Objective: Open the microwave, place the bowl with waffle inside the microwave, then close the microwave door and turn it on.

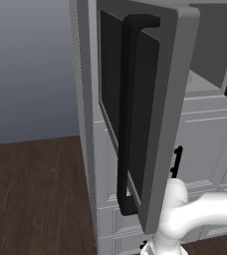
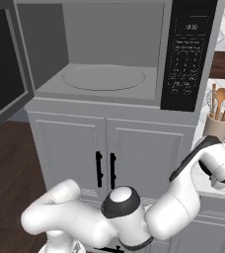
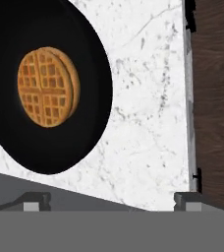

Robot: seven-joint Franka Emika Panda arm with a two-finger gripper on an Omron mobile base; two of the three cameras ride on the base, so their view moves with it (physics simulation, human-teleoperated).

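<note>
The microwave (image 2: pixel 185 54) stands open, its light grey cavity (image 2: pixel 104 44) holding only the round turntable (image 2: pixel 103 77). The microwave door (image 1: pixel 180 74) is swung wide out to the left, its long black bar handle (image 1: pixel 128 114) facing me. In the hand view the bowl (image 3: pixel 92 103), black and shallow, rests on white marble with a round golden waffle (image 3: pixel 47 87) in it. My gripper (image 3: pixel 111 202) hovers over the marble beside the bowl, open, with nothing between its fingertips (image 3: pixel 35 201).
Grey cabinet doors with short black handles (image 2: pixel 104 170) sit below the microwave. A beige utensil holder with wooden spoons (image 2: pixel 217 123) stands on the counter at right. The marble counter (image 3: pixel 148 98) ends at an edge, with dark wood floor (image 3: pixel 214 98) beyond.
</note>
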